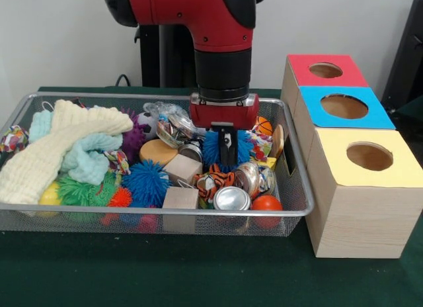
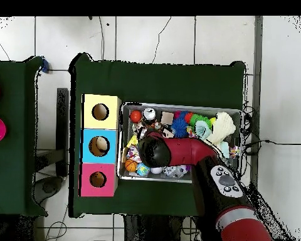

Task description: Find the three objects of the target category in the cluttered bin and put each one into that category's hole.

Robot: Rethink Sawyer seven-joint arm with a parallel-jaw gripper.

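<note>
Red-and-black arm lowered into wire bin (image 1: 291, 211), tool (image 1: 227, 151) pressed upright into blue spiky ball (image 1: 218, 148) right of bin centre; open or closed, cannot tell. Three-hole box (image 1: 353, 181) at bin's 3 o'clock.
</note>
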